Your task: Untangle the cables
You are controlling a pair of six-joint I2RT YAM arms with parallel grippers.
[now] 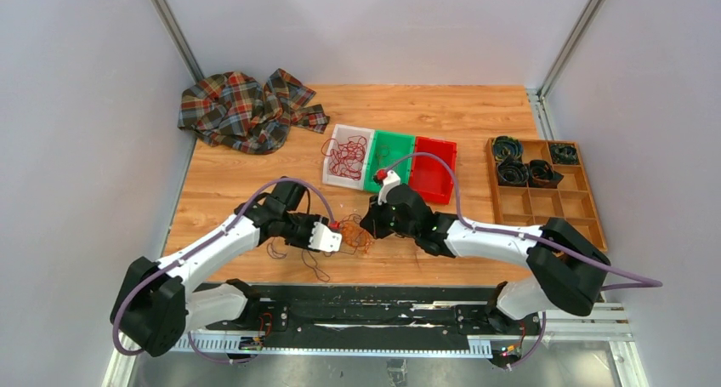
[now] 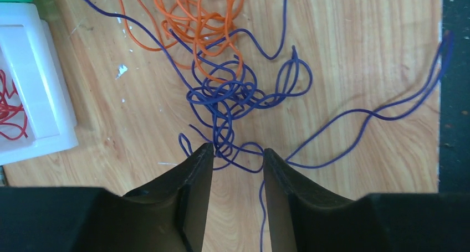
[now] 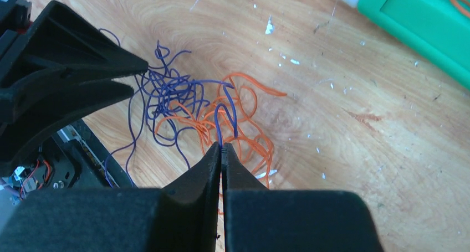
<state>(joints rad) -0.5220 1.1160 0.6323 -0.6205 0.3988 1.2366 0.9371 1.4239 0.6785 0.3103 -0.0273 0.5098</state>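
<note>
The cables lie near the table's front edge as a loose tangle [image 1: 355,236]. In the left wrist view a knot of purple cable [image 2: 230,94] sits below orange loops [image 2: 199,14]. My left gripper [image 2: 238,152] is open, its tips on either side of the knot's lower purple strands without pinching them. My right gripper [image 3: 222,148] is shut on a purple cable loop [image 3: 226,111] that rises over the orange cable [image 3: 252,133]. The left gripper [image 3: 138,79] shows at the tangle's far side in the right wrist view. Red cables [image 1: 347,157] lie bunched in the white bin [image 1: 333,176].
A green bin [image 1: 400,145] and a red bin [image 1: 434,170] stand beside the white one. A plaid cloth [image 1: 246,110] lies at the back left. A wooden divider tray [image 1: 544,204] with black coils is at the right. One purple strand [image 2: 443,52] reaches the table's front edge.
</note>
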